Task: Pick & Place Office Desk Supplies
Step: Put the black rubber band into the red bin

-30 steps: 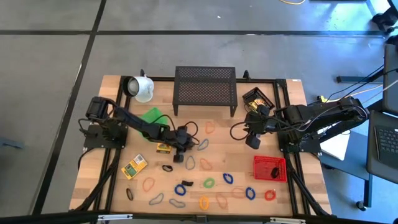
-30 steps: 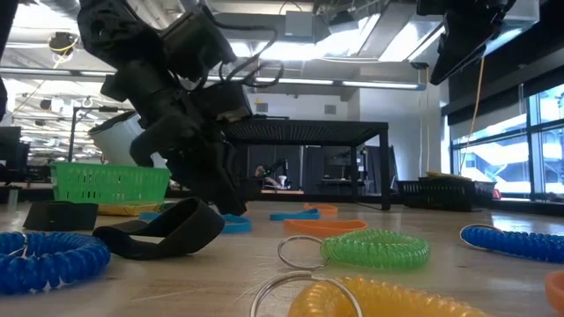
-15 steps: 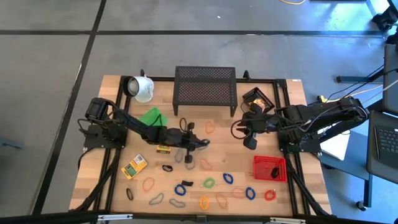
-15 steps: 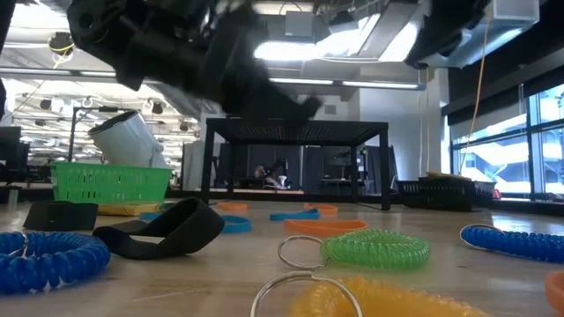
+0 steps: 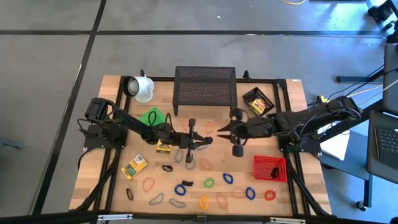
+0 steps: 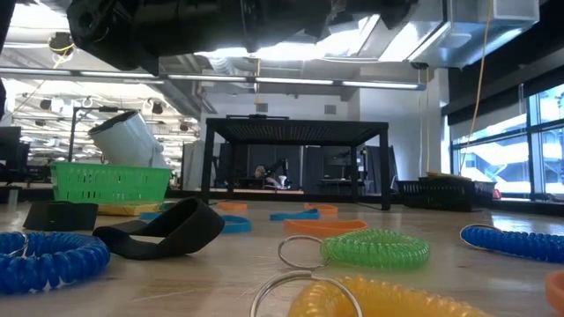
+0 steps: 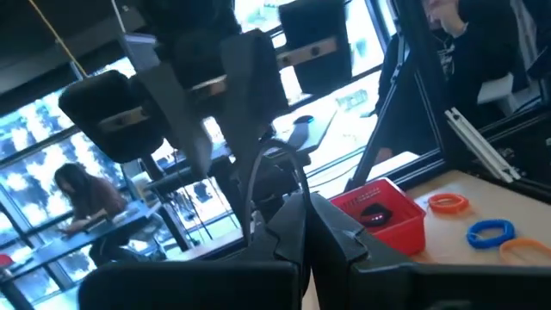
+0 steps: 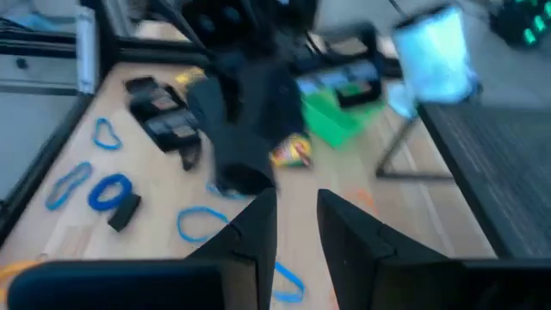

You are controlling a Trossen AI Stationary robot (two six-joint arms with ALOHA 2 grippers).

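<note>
Coiled loops in several colours lie scattered over the near half of the table, such as the blue loop [image 5: 180, 189] and the green loop [image 6: 374, 247]. One yellow box [image 5: 163, 147] lies below the left arm, another [image 5: 134, 167] lies nearer the left edge, and a third sits in the black tray [image 5: 258, 101]. My left gripper [image 5: 210, 140] [image 7: 310, 237] hangs above the table's middle, level and shut, with a thin dark loop between its fingers. My right gripper [image 5: 221, 129] [image 8: 297, 228] faces it from the right, open, a short way off.
The black mesh shelf [image 5: 205, 87] stands at the far edge, with the white mug [image 5: 142, 88] lying on its side to its left. A green basket [image 5: 152, 116] sits far left. A red basket [image 5: 269, 168] with a dark item inside sits near right.
My left gripper has risen from the table beside the yellow box, swung toward the table's right and tipped from pointing down to level. My right gripper has left the black tray and moved toward the table's middle, turning until it faces the left gripper.
</note>
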